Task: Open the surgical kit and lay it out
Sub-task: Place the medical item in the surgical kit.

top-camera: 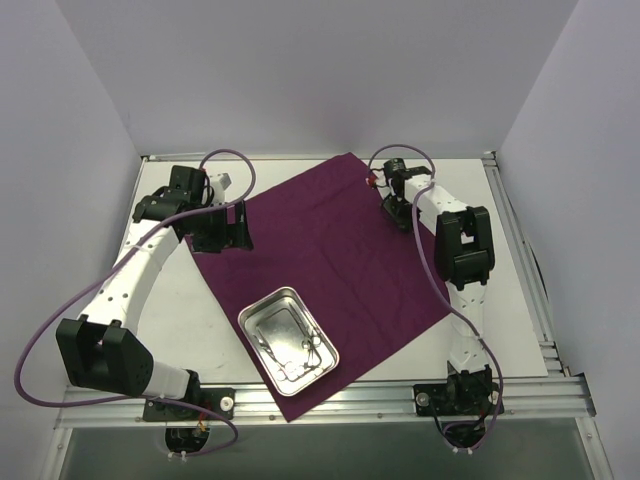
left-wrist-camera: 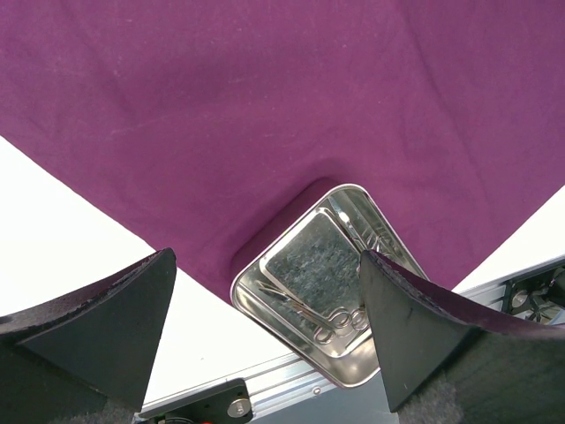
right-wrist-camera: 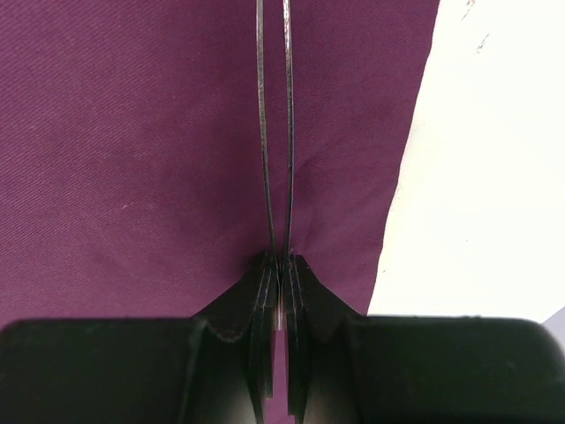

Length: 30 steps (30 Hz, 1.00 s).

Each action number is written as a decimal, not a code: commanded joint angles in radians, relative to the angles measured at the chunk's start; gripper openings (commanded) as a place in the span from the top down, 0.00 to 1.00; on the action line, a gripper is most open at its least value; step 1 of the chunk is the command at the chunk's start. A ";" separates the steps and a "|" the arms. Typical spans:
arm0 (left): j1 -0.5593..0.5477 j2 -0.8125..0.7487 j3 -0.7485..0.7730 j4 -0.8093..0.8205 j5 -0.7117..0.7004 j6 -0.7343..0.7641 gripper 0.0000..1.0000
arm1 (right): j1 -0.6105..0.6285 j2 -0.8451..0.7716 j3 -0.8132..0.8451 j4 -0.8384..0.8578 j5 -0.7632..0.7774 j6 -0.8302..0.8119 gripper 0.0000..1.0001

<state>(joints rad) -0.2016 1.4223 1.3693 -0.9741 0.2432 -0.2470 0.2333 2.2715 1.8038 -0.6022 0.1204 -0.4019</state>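
While the maroon cloth wrap (top-camera: 320, 240) lies spread flat on the table (top-camera: 215, 330), the steel tray (top-camera: 262, 305) sits near its near corner, holding ring-handled instruments (top-camera: 295, 350). The left gripper (left-wrist-camera: 267, 258) hangs at the cloth's left corner, jaws wide apart. The right gripper (right-wrist-camera: 281, 258), by the far corner, pinches a thin two-bladed instrument (right-wrist-camera: 263, 132).

Cloth wrap (top-camera: 330, 240) lies flat on table (top-camera: 200, 320), one corner toward each table edge, its near corner over the near edge. Tray (top-camera: 264, 303) sits on the cloth's near-left part. Ring-handled instruments (top-camera: 292, 350) lie in the tray. Left gripper (top-camera: 235, 232) is over the cloth's left corner. Right gripper (top-camera: 378, 183) is by the cloth's far corner, a two-pronged instrument (right-wrist-camera: 262, 132) pinched in it, above the cloth beside its right edge.
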 commanded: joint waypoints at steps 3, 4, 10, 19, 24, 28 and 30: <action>0.011 0.007 0.008 0.038 0.030 0.018 0.06 | -0.009 0.016 0.026 -0.030 -0.036 0.014 0.93; 0.011 0.007 0.007 0.038 0.031 0.017 0.06 | -0.011 0.017 0.028 -0.028 -0.039 0.015 0.92; 0.014 0.012 0.005 0.043 0.038 0.014 0.06 | -0.014 0.023 0.031 -0.028 -0.042 0.020 0.86; 0.018 0.007 -0.003 0.045 0.042 0.014 0.06 | -0.014 0.029 0.037 -0.031 -0.053 0.028 0.83; 0.021 0.004 -0.012 0.048 0.042 0.014 0.06 | -0.014 0.031 0.038 -0.031 -0.056 0.032 0.82; 0.022 0.003 -0.013 0.049 0.045 0.014 0.06 | -0.014 0.040 0.045 -0.036 -0.056 0.037 0.82; 0.024 0.001 -0.012 0.049 0.044 0.015 0.06 | -0.014 0.043 0.045 -0.037 -0.057 0.040 0.84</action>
<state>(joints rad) -0.1860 1.4364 1.3525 -0.9588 0.2672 -0.2470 0.2222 2.2856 1.8320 -0.6125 0.0952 -0.3805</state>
